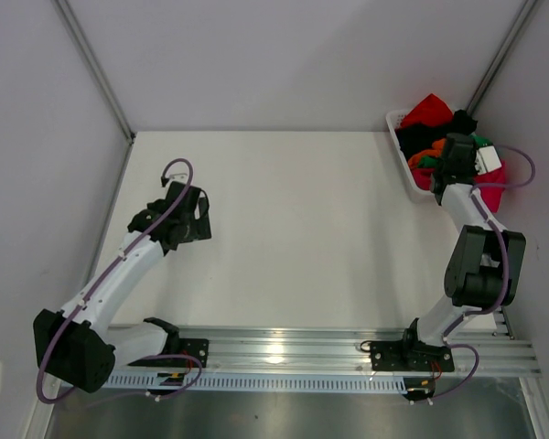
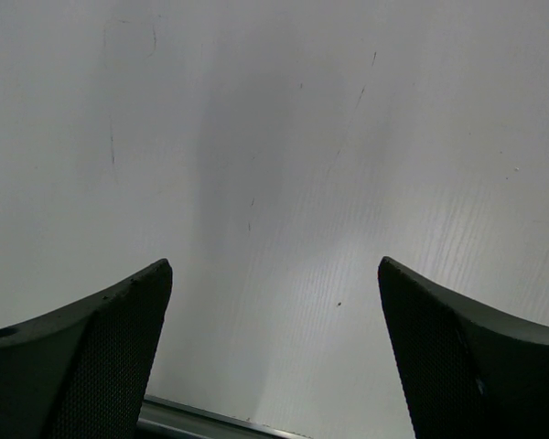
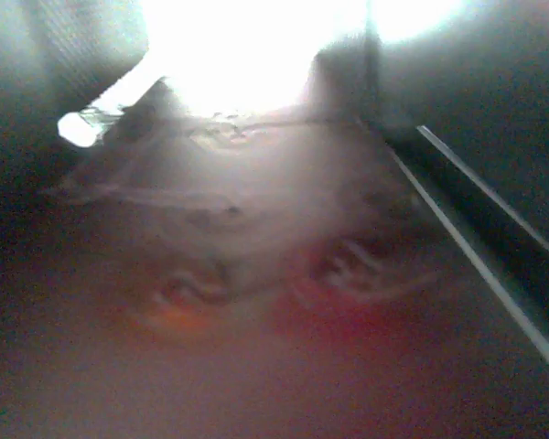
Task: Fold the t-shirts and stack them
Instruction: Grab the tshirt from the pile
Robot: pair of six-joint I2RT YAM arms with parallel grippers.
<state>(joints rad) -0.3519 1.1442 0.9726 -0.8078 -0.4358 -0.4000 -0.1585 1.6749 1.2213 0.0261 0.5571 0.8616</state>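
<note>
Several t-shirts (image 1: pixel 429 113) heaped under right fingers (image 3: pixel 78 44).

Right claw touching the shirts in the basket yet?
Cannot tell. Top view: right claw sits over the shirts in the basket, its fingertips hidden by its own body. Right wrist view is only a close blur, no clear contact.

- We see the t-shirts (image 1: pixel 432 128) crumpled into one unfolded heap inside the white basket (image 1: pixel 395 119), at the counter's (image 1: pixel 284 229) far right corner.
- The red shirt (image 1: pixel 427 110) bulges highest, at the far end.
- The black shirt (image 1: pixel 410 139) lies just nearer.
- The orange shirt (image 1: pixel 427 147) and green shirt (image 1: pixel 427 162) show as small patches mid-heap.
- The magenta-pink shirt (image 1: pixel 494 176) fills the near end.
- Up close in the right wrist view, we make out only blurred reddish cloth.
</note>
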